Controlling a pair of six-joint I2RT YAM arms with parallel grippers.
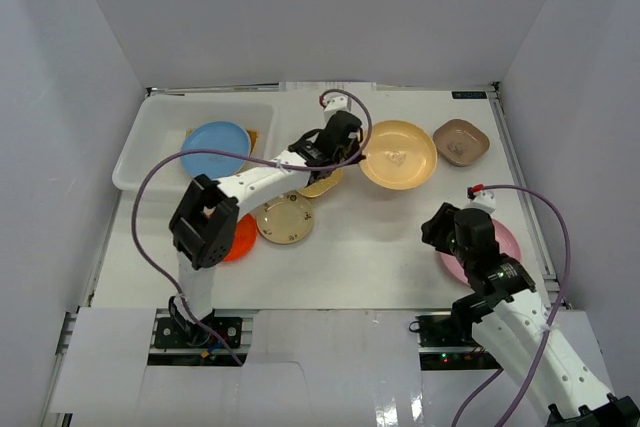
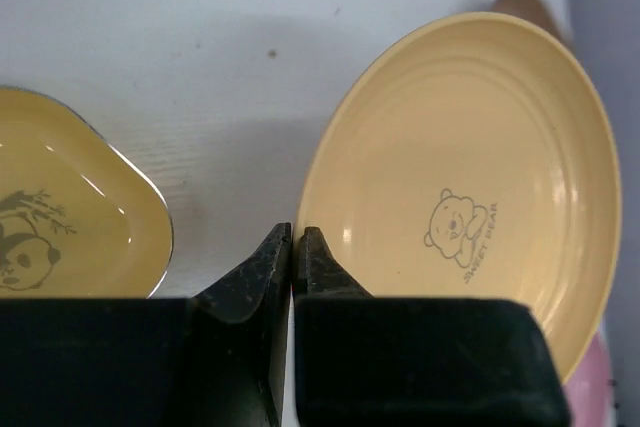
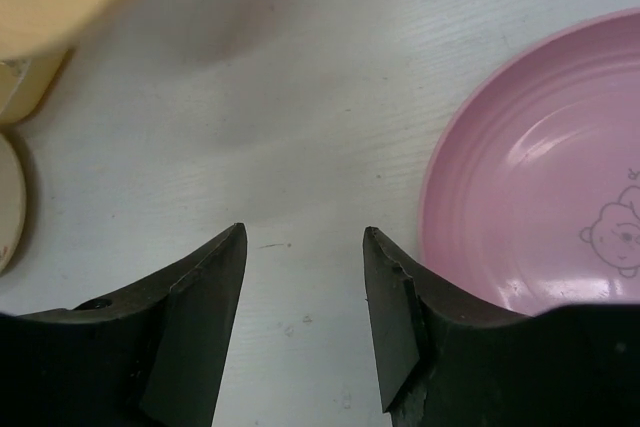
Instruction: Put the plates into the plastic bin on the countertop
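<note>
My left gripper (image 1: 357, 152) (image 2: 296, 239) is shut on the left rim of the round yellow-orange plate (image 1: 400, 154) (image 2: 470, 177), which bears a bear drawing. My right gripper (image 1: 436, 225) (image 3: 305, 247) is open and empty just above the countertop (image 1: 380, 247), beside the left edge of the pink plate (image 1: 505, 244) (image 3: 540, 197). The white plastic bin (image 1: 150, 142) at the back left holds a blue plate (image 1: 215, 147) on a tan woven-look one (image 1: 250, 135). The yellow square plate (image 1: 322, 185) (image 2: 60, 217) lies partly under my left arm.
A cream round plate (image 1: 285, 218) and a red-orange plate (image 1: 241, 237) lie near the left arm's elbow. A brown square plate (image 1: 461, 141) (image 2: 525, 2) sits at the back right. Pale grey walls enclose the countertop on three sides.
</note>
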